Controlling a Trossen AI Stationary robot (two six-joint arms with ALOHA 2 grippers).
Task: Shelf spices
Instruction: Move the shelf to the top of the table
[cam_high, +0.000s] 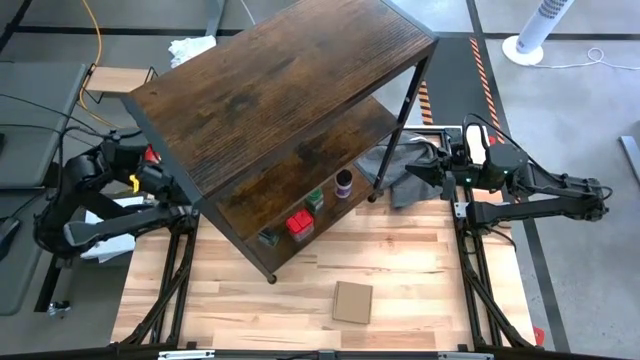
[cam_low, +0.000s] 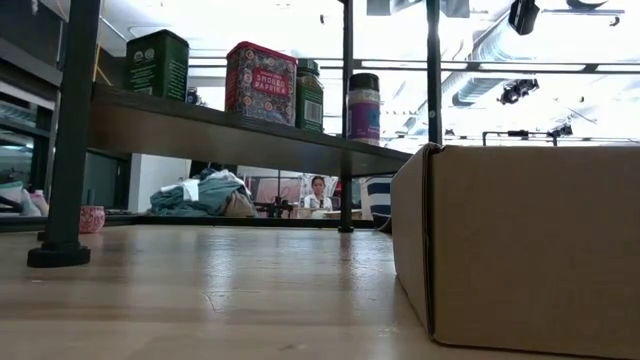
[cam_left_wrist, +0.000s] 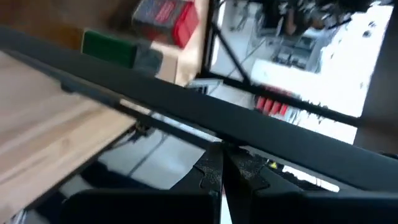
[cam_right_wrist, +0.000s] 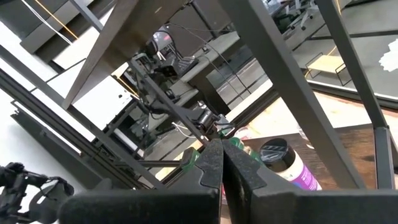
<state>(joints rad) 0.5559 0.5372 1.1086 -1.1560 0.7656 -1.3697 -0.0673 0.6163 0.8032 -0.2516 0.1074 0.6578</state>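
Looks done: spices (cam_high: 300, 222) all on shelf (cam_high: 290, 100) lower tier. Both my grippers, left (cam_left_wrist: 222, 176) & right (cam_right_wrist: 222, 167), closed, raised beside the shelf.

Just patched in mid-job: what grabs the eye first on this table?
The big dark wood-grain shelf dominates the table's far centre, standing askew. Spice containers line its lower board: a red tin, a green-lidded one and a purple-labelled jar. A brown cardboard piece lies alone on the near tabletop.
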